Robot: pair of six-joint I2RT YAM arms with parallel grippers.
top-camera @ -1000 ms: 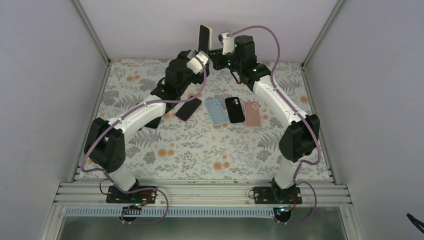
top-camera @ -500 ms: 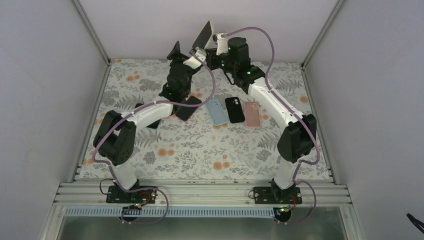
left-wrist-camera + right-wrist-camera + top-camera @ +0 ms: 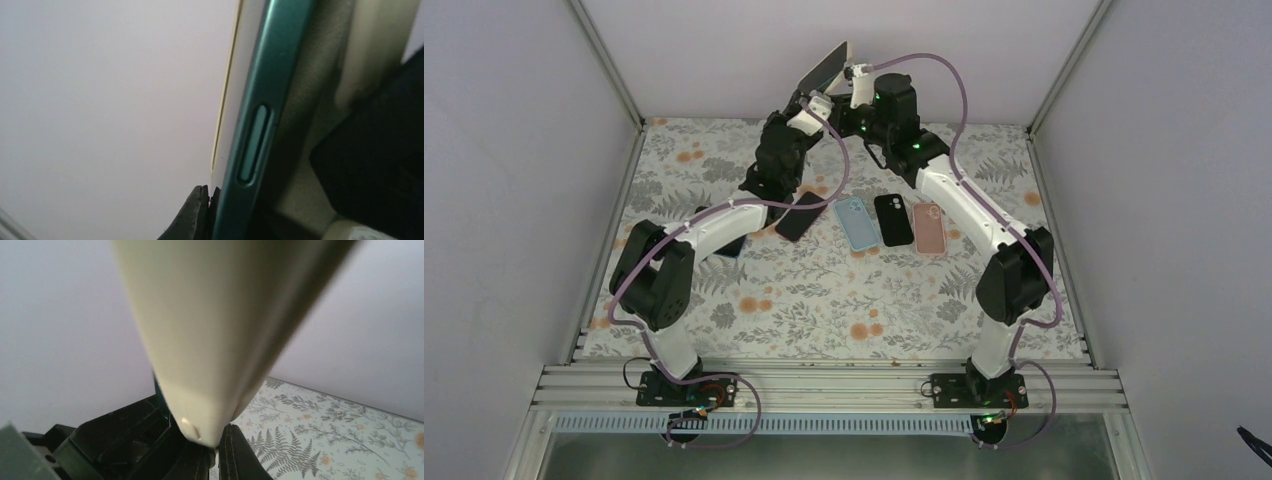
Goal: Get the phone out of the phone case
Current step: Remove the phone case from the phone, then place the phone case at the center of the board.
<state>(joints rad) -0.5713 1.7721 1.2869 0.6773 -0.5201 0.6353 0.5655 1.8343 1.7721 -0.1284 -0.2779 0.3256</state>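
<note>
A phone in a cream phone case is held high above the back of the table, tilted over to the right. My right gripper is shut on the case's lower edge. In the right wrist view the cream phone case fills the upper middle of the frame, and the right gripper pinches its tip. My left gripper meets the phone from below left. The left wrist view shows the phone's teal side with a button, the cream case behind it, and the left gripper closed against the phone. Its far finger is hidden.
Four cases lie in a row on the floral table: a black one, a light blue one, another black one and a pink one. A dark item lies partly under the left arm. Enclosure walls stand close on three sides.
The phone has tipped from upright over to the right. My left gripper rose to it and closed from wide open. The right gripper stayed shut on the case.
</note>
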